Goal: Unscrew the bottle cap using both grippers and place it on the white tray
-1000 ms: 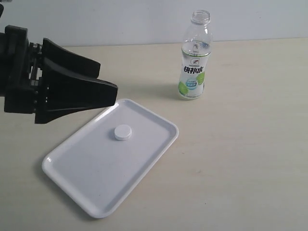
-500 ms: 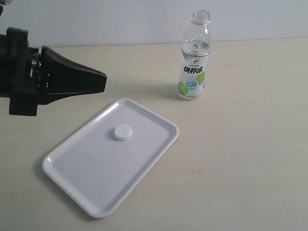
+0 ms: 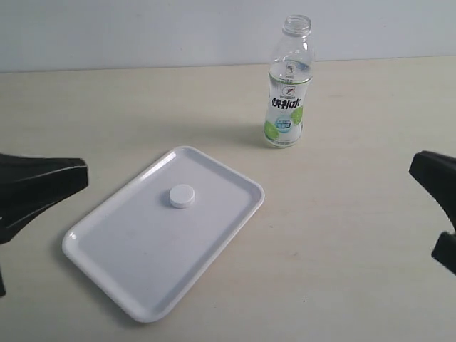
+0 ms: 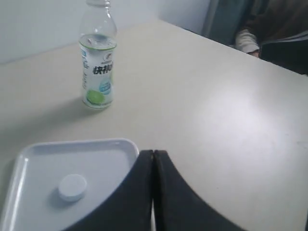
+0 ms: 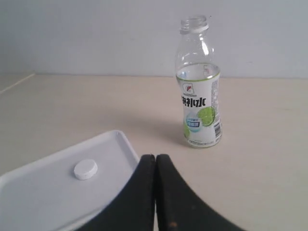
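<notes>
exterior / bottle cap: we see the bottle cap (image 3: pixel 182 195) lying flat inside the white tray (image 3: pixel 153 267), toward the tray's far end and clear of the rim.
exterior / bottle: the bottle (image 3: pixel 287 107) stands upright on the table (image 3: pixel 356 235), well apart from the tray, with its threaded neck bare.
exterior / grippers: the left gripper (image 3: pixel 80 174) pokes in at the left edge, beside the tray and not over it. The right gripper (image 3: pixel 427 171) sits at the right edge, well away from the bottle. From this view we cannot tell how the jaws stand.
left wrist / gripper: the left gripper (image 4: pixel 153 159) has its jaws pressed together with nothing between them.
left wrist / scene: the bottle cap (image 4: pixel 72 187) rests in the white tray (image 4: pixel 33 159), and the bottle (image 4: pixel 97 62) stands beyond it, uncapped.
right wrist / gripper: the right gripper (image 5: pixel 155 161) has its jaws closed flat against each other and is empty.
right wrist / scene: the bottle cap (image 5: pixel 85 169) is on the white tray (image 5: pixel 33 192). The bottle (image 5: pixel 199 96) is upright with an open mouth and liquid inside.
step: we judge the unscrewing and the placing both done, so this reads as the end of the task, with both arms clear of the work.
next move: we judge no grasp is needed. The arms only have to keep off the tray and the open bottle, which would spill if bumped.
</notes>
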You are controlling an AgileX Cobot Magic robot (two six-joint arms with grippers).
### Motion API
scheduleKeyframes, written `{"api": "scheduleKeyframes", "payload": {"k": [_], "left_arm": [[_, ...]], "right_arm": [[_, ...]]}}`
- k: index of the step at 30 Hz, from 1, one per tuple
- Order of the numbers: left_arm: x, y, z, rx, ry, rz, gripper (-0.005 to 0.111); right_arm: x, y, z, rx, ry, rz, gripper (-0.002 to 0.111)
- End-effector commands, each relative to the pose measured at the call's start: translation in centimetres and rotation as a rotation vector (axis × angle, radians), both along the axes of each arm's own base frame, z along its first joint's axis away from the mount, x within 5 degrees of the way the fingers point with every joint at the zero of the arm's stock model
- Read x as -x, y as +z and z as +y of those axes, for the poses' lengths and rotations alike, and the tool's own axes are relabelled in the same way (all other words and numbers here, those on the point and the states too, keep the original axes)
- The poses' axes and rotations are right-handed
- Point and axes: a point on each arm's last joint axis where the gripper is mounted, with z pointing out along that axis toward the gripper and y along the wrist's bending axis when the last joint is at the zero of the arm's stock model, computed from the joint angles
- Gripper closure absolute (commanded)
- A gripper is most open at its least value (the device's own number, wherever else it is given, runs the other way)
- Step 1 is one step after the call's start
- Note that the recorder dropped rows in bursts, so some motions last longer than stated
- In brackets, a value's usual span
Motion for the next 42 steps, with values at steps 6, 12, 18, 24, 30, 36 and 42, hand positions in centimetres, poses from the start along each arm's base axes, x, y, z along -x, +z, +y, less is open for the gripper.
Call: {"api": "scheduleKeyframes", "payload": {"k": [6, 12, 18, 24, 30, 36, 42], "left_arm": [[4.0, -2.4, 3.6, 0.015, 0.266, -0.168, 0.107], [5.0, -2.9, 3.9, 0.041, 0.265, -0.225, 0.107], [5.0, -3.0, 3.9, 0.037, 0.264, -0.226, 0.107], [5.0, -3.0, 3.9, 0.037, 0.264, -0.226, 0.107], [5.0, -3.0, 3.9, 0.037, 0.264, -0.226, 0.107], [5.0, -3.0, 3.9, 0.039, 0.261, -0.226, 0.107], [5.1, -3.0, 3.9, 0.040, 0.256, -0.227, 0.107]], "right_arm": [[1.5, -0.5, -1.0, 0.040, -0.092, -0.121, 0.108], [1.5, -0.5, -1.0, 0.045, -0.089, -0.120, 0.108], [1.5, -0.5, -1.0, 0.045, -0.089, -0.120, 0.108], [1.5, -0.5, -1.0, 0.045, -0.089, -0.120, 0.108], [1.6, -0.6, -1.1, 0.087, -0.098, -0.123, 0.108], [3.0, 0.1, -2.4, 0.083, -0.243, -0.204, 0.108], [4.9, 0.3, -4.1, 0.073, -0.477, -0.283, 0.108]]}}
